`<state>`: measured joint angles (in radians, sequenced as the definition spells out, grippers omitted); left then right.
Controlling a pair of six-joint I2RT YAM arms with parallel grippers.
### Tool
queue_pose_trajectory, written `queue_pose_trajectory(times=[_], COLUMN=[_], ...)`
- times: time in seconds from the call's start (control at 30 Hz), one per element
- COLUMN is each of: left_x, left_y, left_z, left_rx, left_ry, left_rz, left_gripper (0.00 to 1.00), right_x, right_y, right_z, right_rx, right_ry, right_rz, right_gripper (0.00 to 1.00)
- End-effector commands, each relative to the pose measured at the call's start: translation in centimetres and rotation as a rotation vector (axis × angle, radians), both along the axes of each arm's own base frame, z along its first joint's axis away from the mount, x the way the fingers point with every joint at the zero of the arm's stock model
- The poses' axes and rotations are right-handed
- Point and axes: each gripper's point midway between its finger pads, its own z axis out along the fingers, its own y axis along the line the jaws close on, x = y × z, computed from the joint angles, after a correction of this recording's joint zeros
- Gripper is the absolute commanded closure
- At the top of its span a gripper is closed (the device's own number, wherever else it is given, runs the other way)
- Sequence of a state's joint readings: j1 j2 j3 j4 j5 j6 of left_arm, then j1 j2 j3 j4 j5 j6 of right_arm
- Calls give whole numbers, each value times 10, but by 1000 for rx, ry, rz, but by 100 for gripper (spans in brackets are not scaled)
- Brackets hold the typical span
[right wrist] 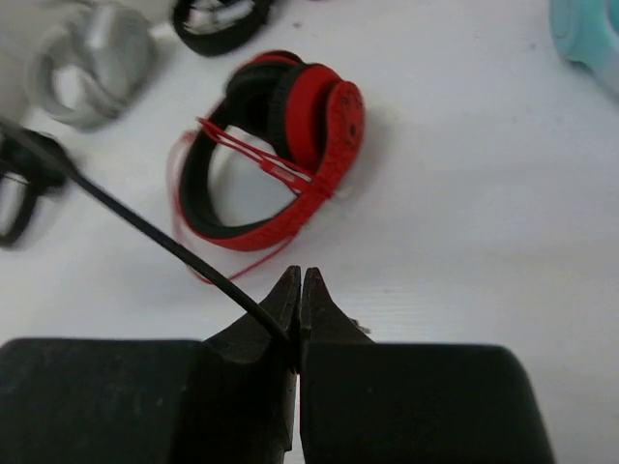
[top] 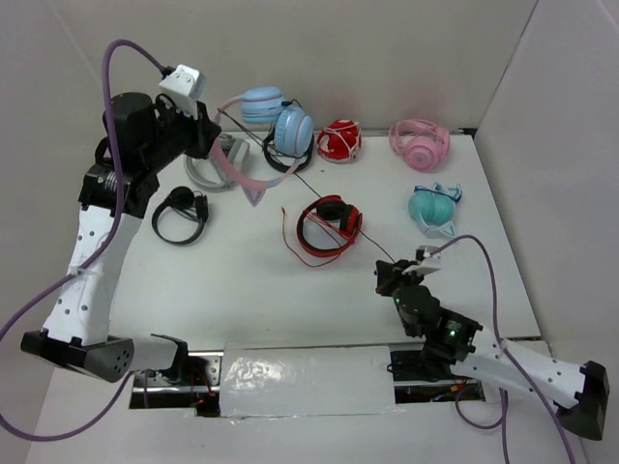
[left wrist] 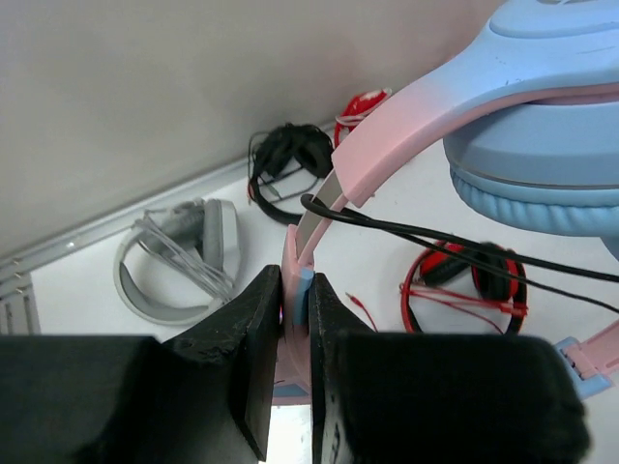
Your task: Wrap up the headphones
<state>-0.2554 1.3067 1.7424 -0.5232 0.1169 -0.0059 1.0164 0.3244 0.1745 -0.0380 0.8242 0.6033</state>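
Observation:
The headphones have two light-blue ear cups (top: 292, 130) and a pink headband (top: 239, 174) with a cat ear, and are lifted at the back of the table. My left gripper (top: 217, 143) is shut on the headband; the left wrist view shows the jaws (left wrist: 296, 290) clamping the pink and blue band, with an ear cup (left wrist: 542, 145) above right. The thin black cable (top: 372, 244) runs taut from the cups down to my right gripper (top: 385, 278). In the right wrist view that gripper (right wrist: 298, 282) is shut on the cable (right wrist: 145, 227).
Red-and-black headphones (top: 327, 227) lie under the cable's path. Grey headphones (top: 205, 172) and black ones (top: 180, 213) lie at the left. A red-and-white pair (top: 339, 141), an all-pink pair (top: 419, 142) and a teal pair (top: 432, 208) lie at the back right. Walls close the back and right.

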Motion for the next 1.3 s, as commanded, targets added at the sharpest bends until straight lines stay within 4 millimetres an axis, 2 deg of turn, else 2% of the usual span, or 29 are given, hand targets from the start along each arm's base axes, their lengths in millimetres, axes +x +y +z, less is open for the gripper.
queue_pose_trajectory(times=[0.0, 0.03, 0.07, 0.1, 0.13, 0.2, 0.23, 0.27, 0.3, 0.33, 0.37, 0.47, 0.53, 0.57, 0.7, 0.73, 0.77, 0.8, 0.83, 0.87, 0.9, 1.0, 1.07, 1.1, 1.27], left_x=[-21, -22, -23, -23, -20, -8, -6, 1, 7, 11, 20, 38, 43, 47, 66, 73, 76, 80, 87, 89, 99, 109, 113, 115, 117], left_y=[1, 3, 5, 8, 10, 23, 27, 31, 38, 40, 45, 49, 49, 45, 38, 35, 28, 31, 26, 17, 19, 9, -2, -8, -35], left_z=[48, 49, 47, 49, 45, 36, 33, 25, 20, 17, 9, -8, -12, -16, -31, -43, -46, -53, -65, -73, -86, -110, -130, -144, -177], left_rx=[-95, -89, -68, -62, -57, -11, -3, 4, 9, 20, 31, 74, 49, 37, 58, 77, 91, 105, 120, 133, 169, 224, 238, 247, 292], left_ry=[-135, -143, -147, -158, -150, -149, -149, -134, -121, -119, -105, -103, -89, -58, -14, 6, 4, 18, 46, 62, 79, 104, 144, 174, 215], left_rz=[-115, -121, -141, -135, -127, -86, -76, -62, -42, -34, -5, 16, 32, 24, 76, 87, 91, 132, 130, 119, 158, 160, 132, 118, 68], left_gripper=[100, 100, 100, 100, 100, 100, 100, 100, 100, 100, 100, 100, 100, 100, 100, 100, 100, 100, 100, 100, 100, 100, 100, 100, 100], right_x=[16, 19, 21, 27, 30, 43, 45, 51, 54, 55, 56, 51, 48, 47, 48, 49, 45, 42, 37, 33, 27, 24, 19, 17, 6], right_y=[-17, -33, -38, -37, -36, -32, -21, -32, -31, -22, -31, -24, -17, -5, 16, 20, 29, 36, 43, 50, 57, 57, 59, 59, 54], right_z=[11, 14, 19, 32, 36, 55, 59, 65, 71, 77, 88, 114, 129, 130, 132, 132, 135, 137, 138, 144, 153, 171, 181, 192, 228], right_rx=[-165, -226, -227, -232, -232, -197, -185, -152, -121, -115, -100, -116, -166, -182, -216, -228, -232, -259, -276, -274, -288, -331, -357, -360, -387], right_ry=[41, 45, 50, 53, 63, 40, 28, 7, -17, -44, -80, -161, -200, -204, -202, -200, -216, -236, -255, -285, -316, -357, -386, -419, -503], right_rz=[-161, -257, -311, -345, -348, -303, -248, -259, -230, -149, -148, -45, 13, 80, 186, 203, 260, 307, 351, 387, 412, 404, 424, 429, 444], right_gripper=[100, 100, 100, 100, 100, 100, 100, 100, 100, 100, 100, 100, 100, 100, 100, 100, 100, 100, 100, 100, 100, 100, 100, 100, 100])
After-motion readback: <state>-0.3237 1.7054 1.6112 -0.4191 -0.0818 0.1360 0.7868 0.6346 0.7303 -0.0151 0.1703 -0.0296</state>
